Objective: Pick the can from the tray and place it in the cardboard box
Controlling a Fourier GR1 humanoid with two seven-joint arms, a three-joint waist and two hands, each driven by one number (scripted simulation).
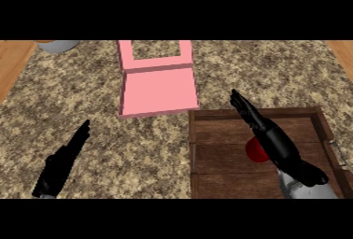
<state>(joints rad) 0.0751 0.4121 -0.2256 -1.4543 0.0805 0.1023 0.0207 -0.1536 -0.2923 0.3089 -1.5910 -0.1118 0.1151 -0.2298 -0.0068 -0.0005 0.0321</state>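
Observation:
A red can (257, 150) lies in the brown wooden tray (221, 163) at the lower right, mostly hidden beneath my right hand. My right hand (265, 133) hovers over the tray with straight fingers pointing up and left, open, the can just below its palm. The pink box (157, 91) sits open on the counter above and left of the tray, its flap (155, 51) raised behind it. My left hand (63, 161) rests at the lower left, fingers straight and holding nothing.
A grey bowl-like object (59, 45) shows at the top left corner. The speckled counter is bordered by wooden strips at the left (12, 65) and right (342, 51) edges. The tray has a metal handle (339, 156) on its right side.

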